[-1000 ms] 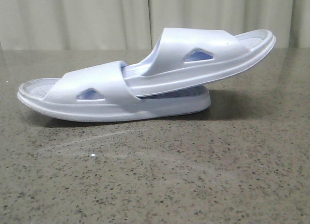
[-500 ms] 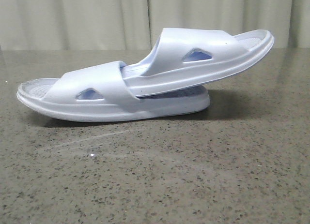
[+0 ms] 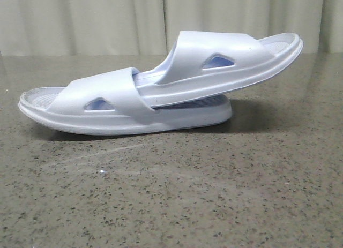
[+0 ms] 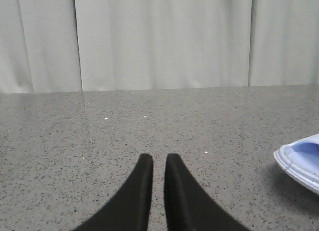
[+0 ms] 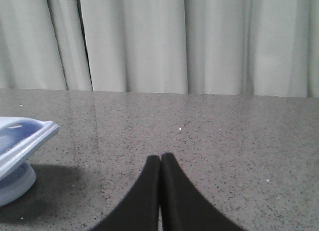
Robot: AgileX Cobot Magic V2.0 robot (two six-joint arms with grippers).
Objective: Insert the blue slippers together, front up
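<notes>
Slippers [image 3: 161, 92] well clear of jaws.

Two blue slippers [image 3: 161, 92] (one nested under the other's strap) on one speckled worktop [image 3: 214, 194]; two end effectors, left end effector [image 4: 153, 163] and right end effector [image 5: 160, 161].

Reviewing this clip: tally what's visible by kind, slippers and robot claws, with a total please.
Pale blue slippers: 2, the lower slipper flat on the table and the upper slipper tucked under its strap, tilted up.
Black claws: 2, the left claw and the right claw, both empty.
Total: 4
</notes>
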